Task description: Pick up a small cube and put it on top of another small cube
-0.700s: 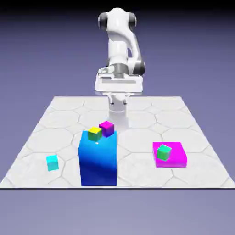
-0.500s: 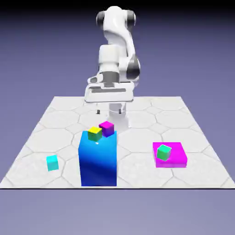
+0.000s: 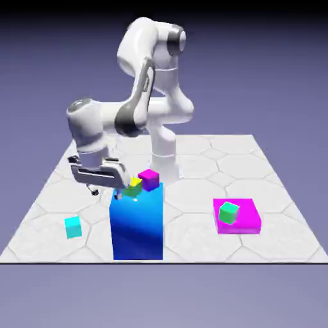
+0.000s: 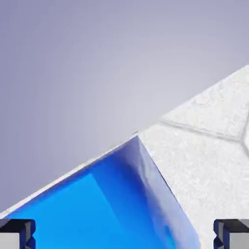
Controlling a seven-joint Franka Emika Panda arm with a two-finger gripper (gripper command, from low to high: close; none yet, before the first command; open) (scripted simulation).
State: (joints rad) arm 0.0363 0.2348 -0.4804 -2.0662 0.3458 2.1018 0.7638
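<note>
Cyan small cube (image 3: 73,227) is lying ahead of the empty, wide-open gripper (image 3: 102,190), now swinging down beside the tall blue block (image 3: 137,224).

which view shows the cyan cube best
The exterior view. There the cyan cube sits whole and unblocked on the table, near that view's left front corner, well apart from the blue block and the gripper. The hand view shows none of it, only the blue block, table and backdrop.
</note>
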